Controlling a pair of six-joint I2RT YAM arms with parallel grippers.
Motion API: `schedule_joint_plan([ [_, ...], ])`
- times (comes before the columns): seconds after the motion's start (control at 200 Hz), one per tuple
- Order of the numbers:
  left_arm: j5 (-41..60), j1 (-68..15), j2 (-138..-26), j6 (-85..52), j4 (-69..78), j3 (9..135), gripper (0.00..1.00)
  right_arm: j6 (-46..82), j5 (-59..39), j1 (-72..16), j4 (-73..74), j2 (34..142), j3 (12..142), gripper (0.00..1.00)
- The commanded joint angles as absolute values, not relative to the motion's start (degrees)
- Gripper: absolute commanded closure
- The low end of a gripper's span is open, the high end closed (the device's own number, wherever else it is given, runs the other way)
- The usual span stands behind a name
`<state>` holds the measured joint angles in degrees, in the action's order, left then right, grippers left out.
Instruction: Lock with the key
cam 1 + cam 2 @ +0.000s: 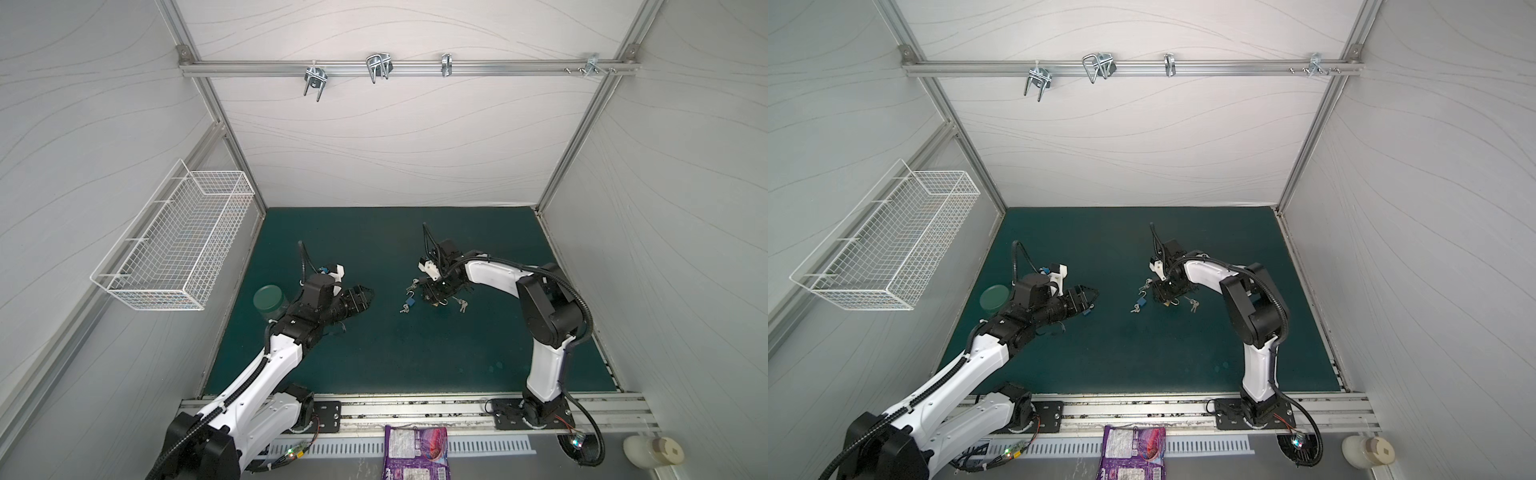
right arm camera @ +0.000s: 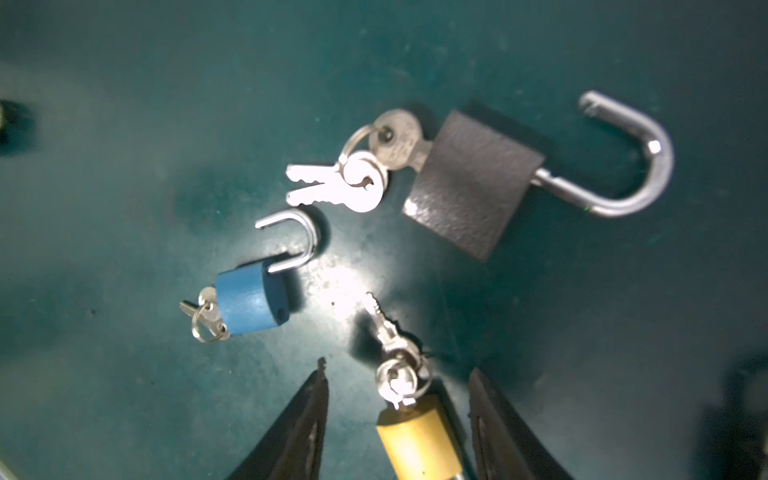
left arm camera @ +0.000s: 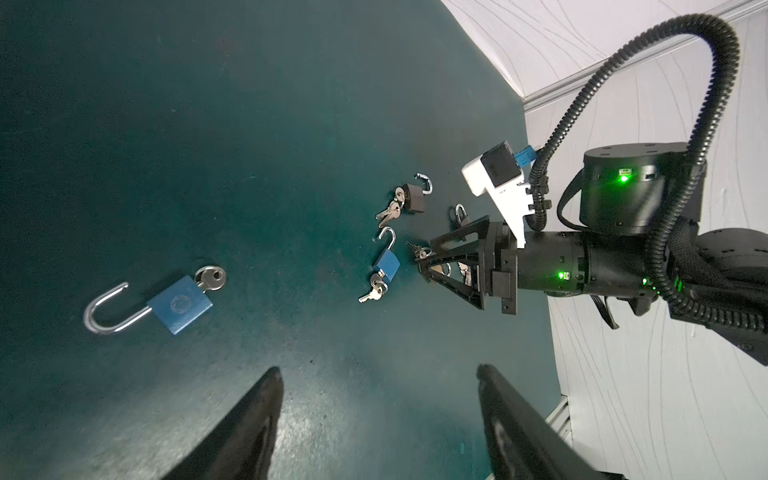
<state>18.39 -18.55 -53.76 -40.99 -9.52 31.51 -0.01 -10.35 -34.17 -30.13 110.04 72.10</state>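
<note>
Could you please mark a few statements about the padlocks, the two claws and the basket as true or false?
1. The large blue padlock has its shackle open. True.
2. The left claw grips a key. False: its fingers stand apart with nothing between them.
3. A yellow padlock lies between the fingers of the right claw. True.
4. The black padlock has no key in it. False: a key sits in its body, with more on the ring.
5. The wire basket stands on the green mat. False: it hangs on the side wall.
</note>
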Motion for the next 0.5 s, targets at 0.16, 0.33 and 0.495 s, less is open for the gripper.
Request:
schedule_joint_plan([
  [0.16, 17.5, -15.3, -50.8, -40.8, -10.9, 31.6, 0.36, 2.8, -8.0, -40.4, -36.1, 108.8, 69.1, 0.49],
  [0.33, 17.8, -14.9, -51.7, -38.8, -10.9, 32.0, 0.39, 5.5, -18.0, -42.7, -33.9, 104.1, 66.2, 0.52],
  [0.495, 18.3, -16.3, -56.9, -35.8, -9.7, 35.0, 0.39, 9.9, -9.4, -41.0, -25.1, 93.8, 61.8, 0.51],
])
